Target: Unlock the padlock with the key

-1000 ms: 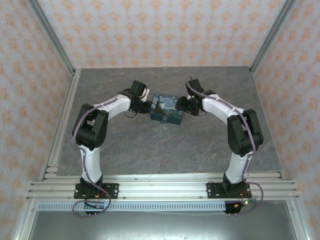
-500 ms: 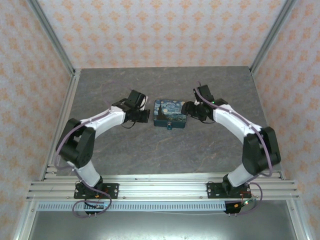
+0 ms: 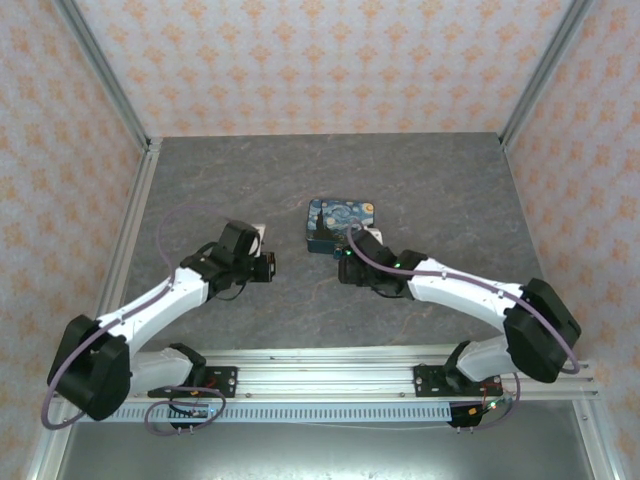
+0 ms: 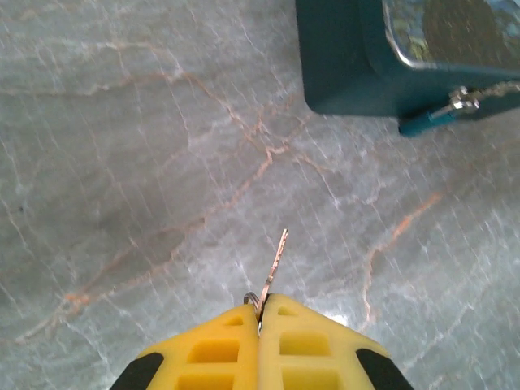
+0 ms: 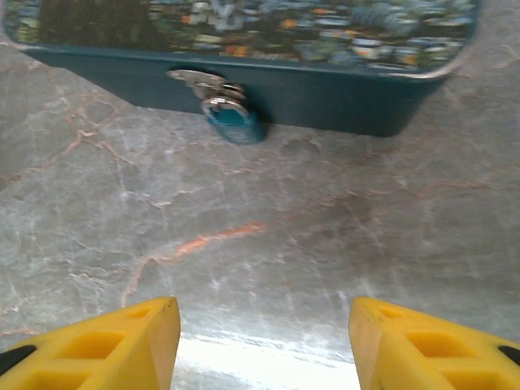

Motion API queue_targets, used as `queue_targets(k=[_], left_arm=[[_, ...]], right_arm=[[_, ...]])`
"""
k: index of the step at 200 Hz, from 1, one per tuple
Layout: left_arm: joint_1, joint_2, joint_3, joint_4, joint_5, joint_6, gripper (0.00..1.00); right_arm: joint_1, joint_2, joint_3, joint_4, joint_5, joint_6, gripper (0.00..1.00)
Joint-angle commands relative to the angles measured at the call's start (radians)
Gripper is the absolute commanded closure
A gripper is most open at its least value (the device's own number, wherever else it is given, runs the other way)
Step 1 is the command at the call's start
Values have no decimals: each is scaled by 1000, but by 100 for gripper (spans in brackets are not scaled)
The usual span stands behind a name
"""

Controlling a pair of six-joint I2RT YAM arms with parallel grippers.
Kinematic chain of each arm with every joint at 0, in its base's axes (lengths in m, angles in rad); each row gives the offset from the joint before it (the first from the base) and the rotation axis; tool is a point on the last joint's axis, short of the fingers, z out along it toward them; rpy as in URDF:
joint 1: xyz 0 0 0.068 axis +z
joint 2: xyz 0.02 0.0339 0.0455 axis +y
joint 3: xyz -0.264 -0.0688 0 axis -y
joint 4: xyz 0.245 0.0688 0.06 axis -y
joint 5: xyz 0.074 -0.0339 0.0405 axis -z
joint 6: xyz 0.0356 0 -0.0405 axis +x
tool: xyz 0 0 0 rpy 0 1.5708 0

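The left gripper was closed on the key. The blade projected straight out beyond the fingertips, well apart from the box. The padlock hung from the hasp on the box's near wall, low against the table. From the key tip the padlock lay to the right and a little farther, and the blade's long axis did not point at it. The left arm would therefore probably have to travel right and re-aim before insertion. The right gripper had its jaws wide apart and held nothing. It faced the padlock from the near side and stood nearer to it than the left gripper. The keyway could not be made out.
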Motion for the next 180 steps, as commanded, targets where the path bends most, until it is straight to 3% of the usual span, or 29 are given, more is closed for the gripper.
queue_targets(k=[1, 75, 180], left_arm=[[-6, -54, -19, 73, 31, -27, 100], [-6, -97, -63, 90, 38, -25, 100], [-6, -117, -71, 25, 47, 33, 100]], right_arm=[[41, 77, 44, 88, 142, 48, 44], [74, 334, 232, 91, 316, 58, 54], [60, 496, 299, 76, 368, 51, 58]])
